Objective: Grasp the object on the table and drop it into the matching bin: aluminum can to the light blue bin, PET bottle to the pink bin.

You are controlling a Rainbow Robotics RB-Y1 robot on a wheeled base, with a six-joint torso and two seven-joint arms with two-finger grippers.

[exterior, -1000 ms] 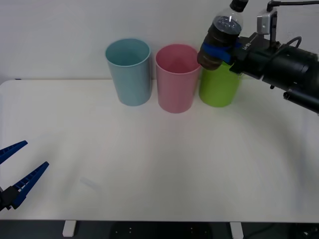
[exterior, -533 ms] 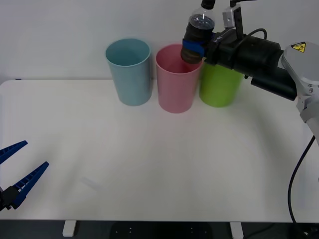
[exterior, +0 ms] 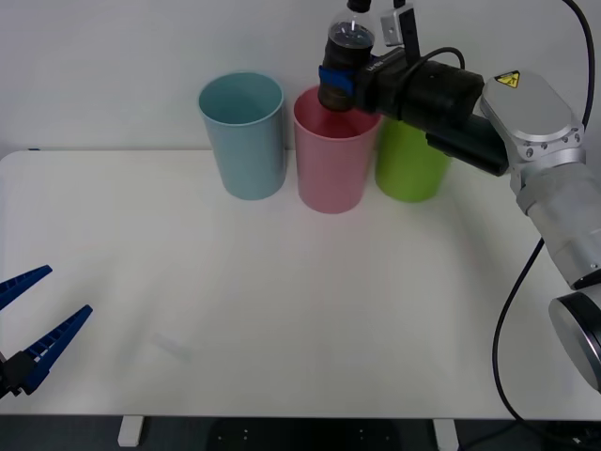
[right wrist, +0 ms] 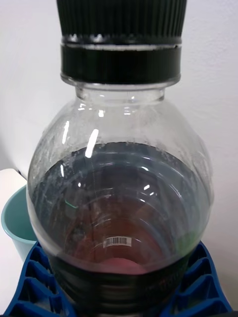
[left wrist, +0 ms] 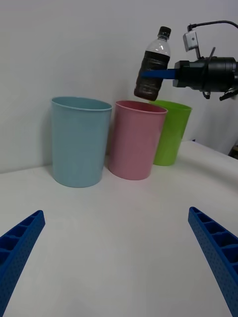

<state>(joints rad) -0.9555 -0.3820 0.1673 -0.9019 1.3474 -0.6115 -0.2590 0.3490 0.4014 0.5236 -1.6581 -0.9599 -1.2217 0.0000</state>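
The PET bottle, clear with a dark label and a black cap, hangs tilted just above the rim of the pink bin. My right gripper is shut on its lower body, the blue fingers wrapping its sides. In the left wrist view the bottle sits over the pink bin, held by the right gripper. The light blue bin stands left of the pink one. My left gripper rests open at the table's near left edge.
A lime green bin stands right of the pink bin, partly behind the right arm. The three bins line the table's far edge near a white wall. The light blue bin is nearest the left wrist camera.
The right gripper carried the bottle leftward, from over the green bin to above the pink bin's opening. The left gripper has not moved.
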